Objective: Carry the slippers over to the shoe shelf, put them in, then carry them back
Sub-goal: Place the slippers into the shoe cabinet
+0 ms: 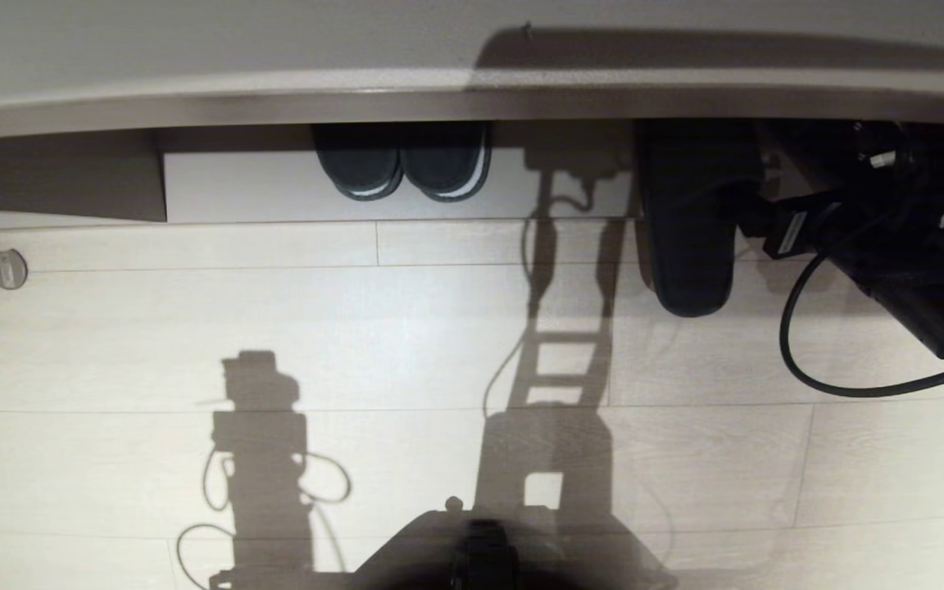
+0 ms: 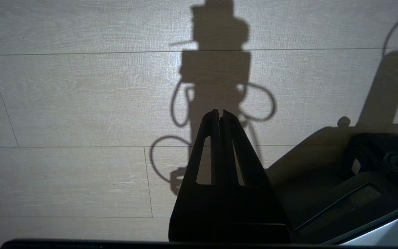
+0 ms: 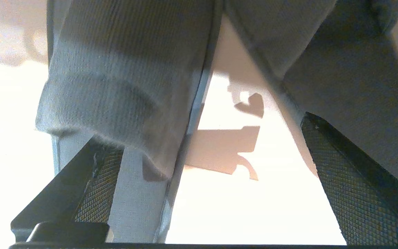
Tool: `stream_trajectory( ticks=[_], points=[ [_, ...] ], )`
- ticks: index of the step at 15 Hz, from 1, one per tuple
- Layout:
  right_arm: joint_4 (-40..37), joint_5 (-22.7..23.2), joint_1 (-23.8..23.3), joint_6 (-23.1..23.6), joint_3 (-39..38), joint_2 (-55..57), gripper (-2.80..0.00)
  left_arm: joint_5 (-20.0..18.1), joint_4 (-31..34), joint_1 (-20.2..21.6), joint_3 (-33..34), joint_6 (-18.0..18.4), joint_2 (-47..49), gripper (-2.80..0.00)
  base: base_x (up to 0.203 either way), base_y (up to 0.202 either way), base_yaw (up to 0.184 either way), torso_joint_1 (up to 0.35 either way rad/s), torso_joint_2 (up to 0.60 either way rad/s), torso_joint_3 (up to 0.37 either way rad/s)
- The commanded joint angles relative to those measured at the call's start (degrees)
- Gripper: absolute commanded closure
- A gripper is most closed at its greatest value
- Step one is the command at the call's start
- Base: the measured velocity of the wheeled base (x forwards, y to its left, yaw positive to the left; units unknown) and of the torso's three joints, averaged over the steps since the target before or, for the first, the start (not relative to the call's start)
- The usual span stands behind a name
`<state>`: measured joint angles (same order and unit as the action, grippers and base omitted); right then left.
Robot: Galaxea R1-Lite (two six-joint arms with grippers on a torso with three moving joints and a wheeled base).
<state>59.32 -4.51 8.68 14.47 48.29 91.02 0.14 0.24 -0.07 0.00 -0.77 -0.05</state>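
Observation:
The slippers show as one dark long shape at the right end of the shoe shelf, heel end out over the floor. Beside them is my right arm. In the right wrist view my right gripper stands spread wide. Of its mesh-padded fingers only the left one runs under the fabric band of a blue-grey slipper, and the bright floor shows in the gap between the two slippers. My left gripper is shut and empty over bare floor.
A darker pair with white sole edges sits in the shelf's middle under the overhanging top. A small round disc lies on the floor at the left. A black cable loops below my right arm, and my base is at the near edge.

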Motion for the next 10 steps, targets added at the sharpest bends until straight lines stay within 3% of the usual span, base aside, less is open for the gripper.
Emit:
stream_trajectory(
  ticks=[1,6,10],
  points=[
    [0.4,0.0,0.0,-0.2,-0.1,0.3,-2.8,0.0,0.0,0.0,0.0,0.0,0.0,0.0,0.0,0.0,0.0,0.0,0.0,0.0],
    [0.0,-0.9,0.5,-3.0,3.2,0.5,-2.8,0.0,0.0,0.0,0.0,0.0,0.0,0.0,0.0,0.0,0.0,0.0,0.0,0.0],
    [-0.9,-1.3,1.1,-3.2,-1.1,-1.2,-2.8,0.0,0.0,0.0,0.0,0.1,0.0,0.0,0.0,0.0,0.0,0.0,0.0,0.0]
  ],
)
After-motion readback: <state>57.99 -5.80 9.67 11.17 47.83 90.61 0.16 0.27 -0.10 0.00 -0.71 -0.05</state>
